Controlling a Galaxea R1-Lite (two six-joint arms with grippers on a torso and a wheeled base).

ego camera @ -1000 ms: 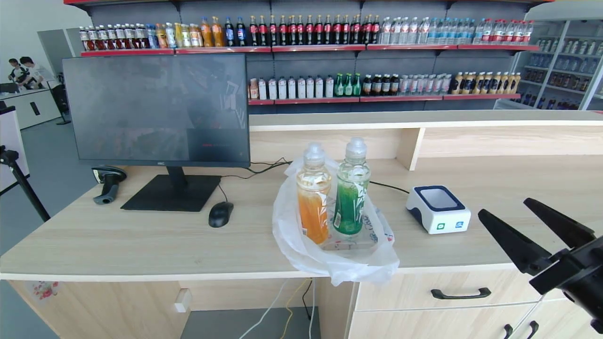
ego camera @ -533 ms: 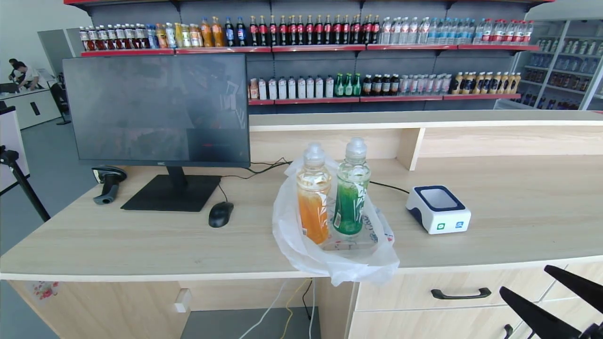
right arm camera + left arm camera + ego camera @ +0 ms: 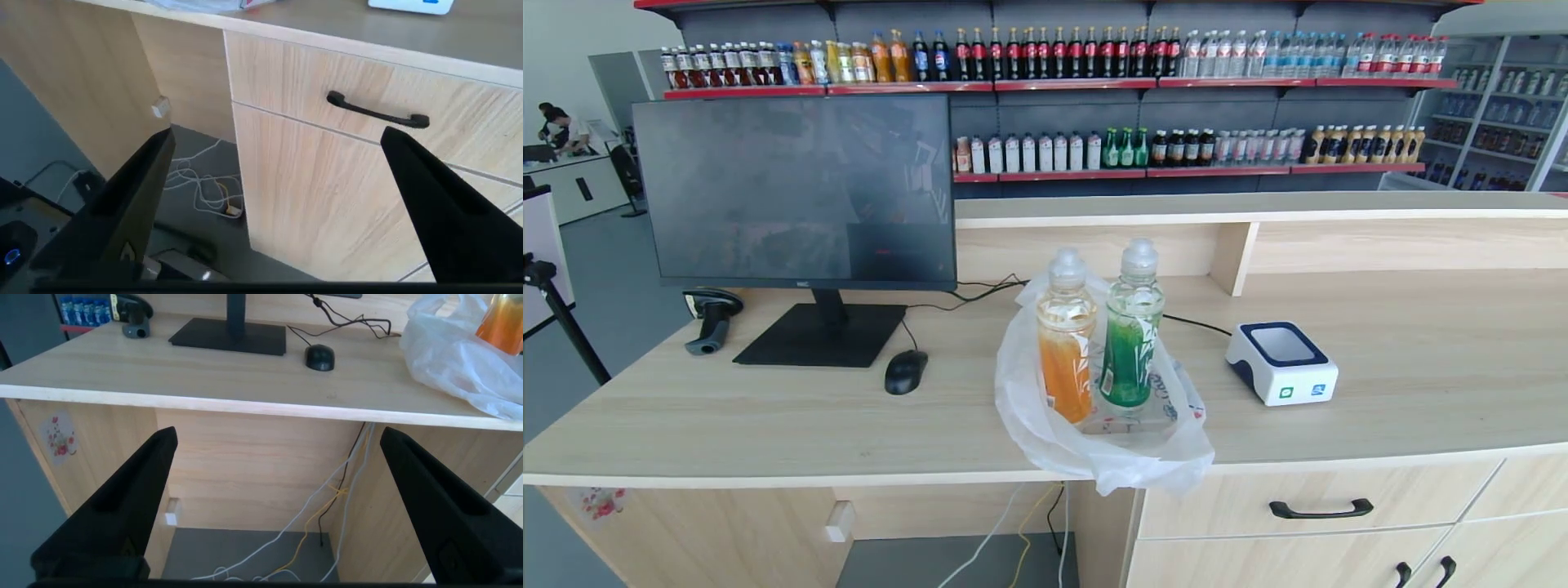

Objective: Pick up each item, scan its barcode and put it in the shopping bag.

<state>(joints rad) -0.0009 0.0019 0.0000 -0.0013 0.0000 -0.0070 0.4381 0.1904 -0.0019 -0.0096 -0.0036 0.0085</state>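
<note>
The orange bottle (image 3: 1064, 347) and the green bottle (image 3: 1131, 339) both stand inside the white plastic bag (image 3: 1094, 453), touching or nearly touching, orange on my left and green on my right. Each has its long axis vertical and its cap pointing straight up. The bag sits near the front edge of the counter (image 3: 727, 425), its rim slumped around the 2 bottles and a fold hanging over the edge. Just to the right of the bag, apart from it, is the white scanner box (image 3: 1282, 362), window facing up.

My left gripper (image 3: 276, 434) is at about the height of the counter top, facing the cabinet front, fingers spread wide and holding nothing. From it the bag lies ahead and to my right. My right gripper (image 3: 278, 132) is equally wide and empty, at about the same height in front of the drawer handle (image 3: 377, 113). From there the bag is ahead and to my left, and the scanner box is ahead.

I judge that the bagging is done for these 2 items. If a bottle had to be lifted again, either arm would first have to reach forward over the counter edge. I judge the right arm nearer the green bottle and the left nearer the orange.

Further left stand the mouse (image 3: 905, 371), the monitor (image 3: 796, 188) and a handheld scanner (image 3: 712, 320).
</note>
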